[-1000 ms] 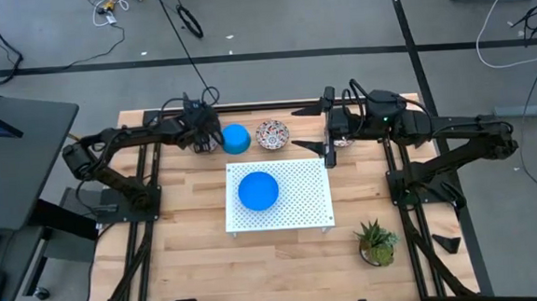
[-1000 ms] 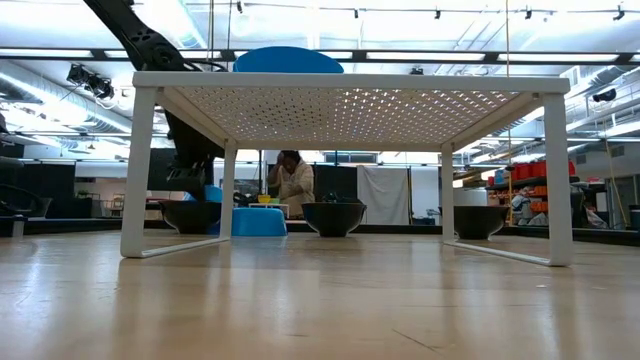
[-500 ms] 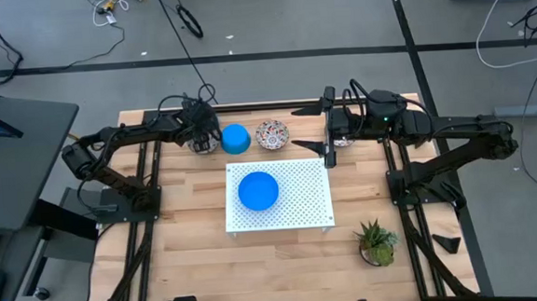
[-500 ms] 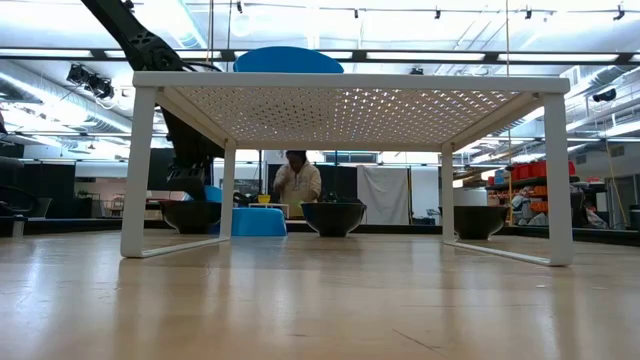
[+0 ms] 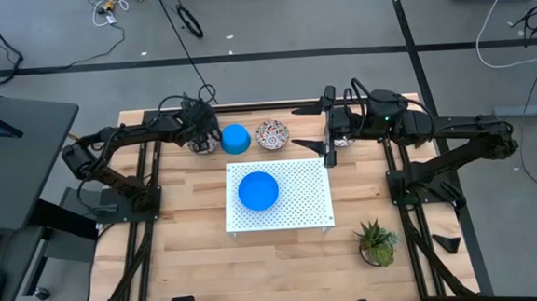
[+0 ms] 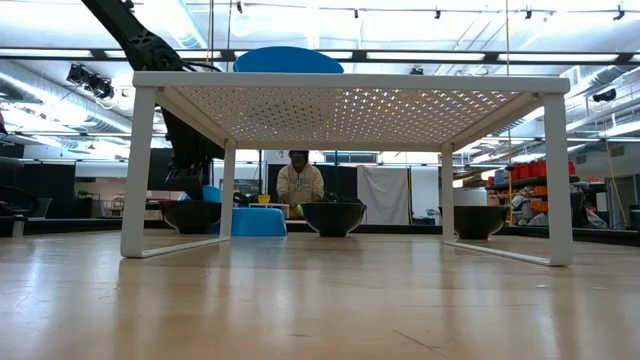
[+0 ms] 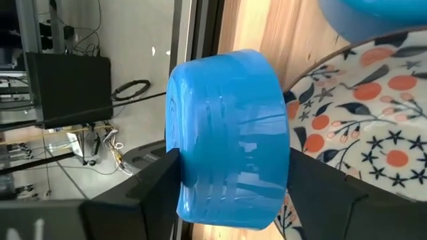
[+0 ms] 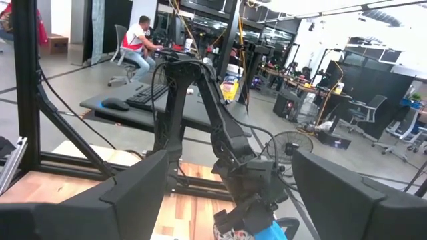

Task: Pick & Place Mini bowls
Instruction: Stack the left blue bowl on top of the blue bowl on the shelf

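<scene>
My left gripper [image 5: 200, 136] is at the table's far left, shut on a blue mini bowl [image 7: 230, 120]. That bowl sits in a red-and-dark patterned mini bowl [image 7: 363, 133], which is dark in the low view [image 6: 190, 215]. To its right a second blue mini bowl [image 5: 236, 138] stands on the table beside another patterned one [image 5: 272, 133]. A third blue bowl [image 5: 258, 190] rests on the white perforated board [image 5: 300, 205]. My right gripper [image 5: 326, 126] hangs open, raised and level, at the far right, holding nothing. My left gripper has the blue bowl between its two fingers. One finger [image 7: 150, 187] meets the flat base and the other meets the rim. The fingers slant down from the table's left. The bowl's underside faces away from the patterned bowl.
A small green potted plant [image 5: 377, 242] stands near the front right, off the board's corner. The board stands on legs [image 6: 140, 170], with free room beneath it. The low view shows another dark bowl shape [image 6: 478, 221] at the far right. A person [image 6: 300, 185] stands in the room beyond.
The person in the room beyond the table has shifted to the right. Both arms have kept their places and no bowl has moved.
</scene>
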